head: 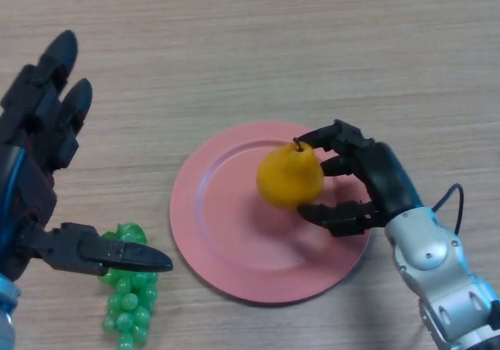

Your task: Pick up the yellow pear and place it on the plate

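Note:
The yellow pear (290,178) is over the middle-right of the pink plate (226,241), stem pointing up. My right hand (367,182) comes in from the lower right with its fingers and thumb curled round the pear's right side. I cannot tell whether the pear rests on the plate or hangs just above it. My left hand (39,155) is at the far left with fingers straight and spread, holding nothing; its thumb reaches over the green grapes.
A bunch of green grapes (128,291) lies on the wooden table (273,45) just left of the plate's lower edge, partly under my left thumb.

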`<state>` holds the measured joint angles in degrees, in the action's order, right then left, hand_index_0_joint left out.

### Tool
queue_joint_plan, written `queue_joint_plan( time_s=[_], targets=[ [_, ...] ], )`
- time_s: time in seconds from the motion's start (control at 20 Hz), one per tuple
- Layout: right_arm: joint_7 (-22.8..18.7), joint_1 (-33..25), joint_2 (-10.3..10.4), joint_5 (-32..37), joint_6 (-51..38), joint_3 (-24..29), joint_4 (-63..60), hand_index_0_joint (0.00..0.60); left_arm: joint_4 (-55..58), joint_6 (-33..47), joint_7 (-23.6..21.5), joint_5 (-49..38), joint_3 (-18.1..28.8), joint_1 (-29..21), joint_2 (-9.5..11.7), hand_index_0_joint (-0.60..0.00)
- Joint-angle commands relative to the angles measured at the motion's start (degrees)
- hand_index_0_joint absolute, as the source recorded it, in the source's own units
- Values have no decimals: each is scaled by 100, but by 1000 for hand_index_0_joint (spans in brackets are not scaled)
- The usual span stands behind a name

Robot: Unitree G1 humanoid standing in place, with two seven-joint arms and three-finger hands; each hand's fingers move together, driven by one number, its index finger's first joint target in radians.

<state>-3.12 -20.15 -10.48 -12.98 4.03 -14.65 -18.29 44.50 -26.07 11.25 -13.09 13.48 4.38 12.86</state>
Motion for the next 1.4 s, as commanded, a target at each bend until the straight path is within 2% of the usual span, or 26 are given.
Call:
queue_joint_plan(
  time_s=[0.05, 0.15, 0.25, 0.3, 0.35, 0.4, 0.55, 0.7, 0.85, 1.0, 1.1, 1.2, 1.3, 1.4],
  targets=[
    [-94, -234, -42, -832, -1026, 88, 259, 600, 316, 881, -31, -171, 302, -131, 168, 0],
    [54, -157, -41, -1036, -947, 51, 354, 600, 284, 859, 2, -187, 292, -117, 167, 0],
    [68, -145, -41, -959, -941, 43, 419, 400, 257, 877, 17, -175, 292, -121, 172, 0],
    [91, -134, -41, -831, -932, 39, 535, 248, 224, 915, 37, -149, 287, -123, 177, 0],
    [116, -119, -41, -684, -930, 44, 686, 150, 189, 960, 55, -105, 266, -123, 176, 0],
    [201, -58, -41, -260, -820, 109, 1142, 0, 115, 1020, 73, 32, 172, -133, 175, 0],
    [419, 109, -41, 216, -499, 380, 1754, 0, 55, 923, 28, 31, 59, -239, 182, 0],
    [759, 214, -41, 798, 329, 755, 2910, 0, 177, 571, 38, -384, 195, -321, 238, 0],
    [1069, 415, -61, 1288, 874, 1298, 3829, 0, 0, 792, 115, -288, 183, -326, 283, 0],
    [1166, 832, -348, 1573, 936, 1729, 4659, 0, -289, 1138, 156, -28, 34, -406, 273, 0],
    [1308, 1200, -460, 1712, 975, 1939, 5124, 0, -376, 1080, 97, -138, 16, -485, 295, 0],
    [1496, 1588, -491, 1759, 919, 2098, 5476, 0, -547, 1287, 82, -95, -37, -568, 314, 0],
    [1680, 1952, -465, 1687, 850, 2150, 5659, 0, -542, 1027, 257, 1, 27, -674, 482, 0],
    [1750, 2158, -402, 1630, 842, 2169, 5881, 0, -647, 1002, 119, -238, 135, -800, 433, 0]
  ],
)
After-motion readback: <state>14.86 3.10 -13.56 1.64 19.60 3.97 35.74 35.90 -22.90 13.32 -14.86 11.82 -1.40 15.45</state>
